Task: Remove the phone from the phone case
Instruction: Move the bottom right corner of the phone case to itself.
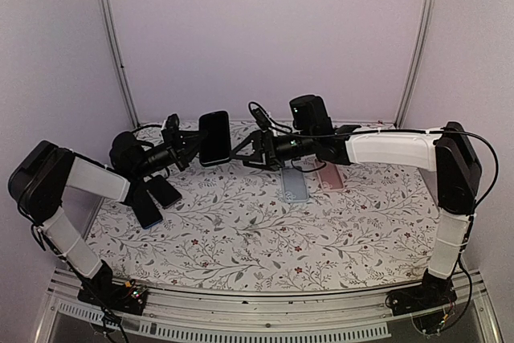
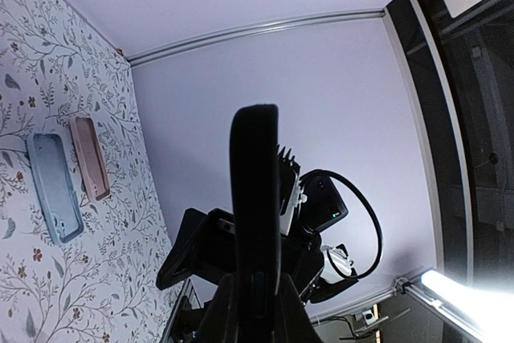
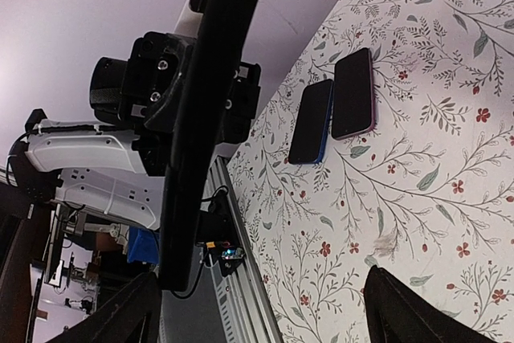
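Note:
My left gripper (image 1: 186,150) is shut on the left edge of a black phone (image 1: 214,138) and holds it upright above the back of the table. In the left wrist view the phone (image 2: 255,190) is edge-on and rises from between my shut fingers (image 2: 257,283). The phone and its dark phone case cannot be told apart. My right gripper (image 1: 245,151) stands open just right of the phone, its fingertips close to the edge. From the right wrist, the phone (image 3: 205,118) is a dark bar at the left, near the left finger (image 3: 132,315); the right gripper (image 3: 261,315) has nothing between its fingers.
A light blue case (image 1: 295,186) and a pink case (image 1: 331,177) lie on the flowered cloth under the right arm. Two dark phones (image 1: 148,205) (image 1: 165,190) lie at the left. White walls and metal posts enclose the back and sides.

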Controlling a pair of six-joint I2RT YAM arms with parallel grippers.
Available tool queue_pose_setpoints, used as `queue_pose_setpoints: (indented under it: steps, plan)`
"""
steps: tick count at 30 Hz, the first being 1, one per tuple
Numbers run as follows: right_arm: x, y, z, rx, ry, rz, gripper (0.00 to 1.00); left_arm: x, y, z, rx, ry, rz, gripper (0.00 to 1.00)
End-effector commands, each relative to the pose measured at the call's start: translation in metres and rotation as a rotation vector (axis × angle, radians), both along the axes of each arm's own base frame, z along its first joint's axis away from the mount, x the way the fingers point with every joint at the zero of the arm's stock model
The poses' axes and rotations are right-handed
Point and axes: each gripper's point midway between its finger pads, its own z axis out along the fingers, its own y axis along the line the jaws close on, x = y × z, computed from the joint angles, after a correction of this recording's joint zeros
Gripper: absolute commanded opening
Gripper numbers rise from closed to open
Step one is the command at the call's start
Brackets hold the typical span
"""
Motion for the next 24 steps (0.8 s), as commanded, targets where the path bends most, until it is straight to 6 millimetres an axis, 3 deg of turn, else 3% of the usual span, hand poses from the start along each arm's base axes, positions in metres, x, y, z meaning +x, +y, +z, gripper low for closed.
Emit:
queue_pose_setpoints:
  steps: [1,24]
  plan:
    - [0.002,-0.002,0.004,0.004,-0.005,-0.023,0.89,-0.007,0.007,0.044,-0.054,-0.154,0.013,0.0]
    - [0.009,-0.009,-0.044,-0.111,0.099,-0.093,0.89,-0.027,0.015,0.088,-0.115,-0.302,0.034,0.0]
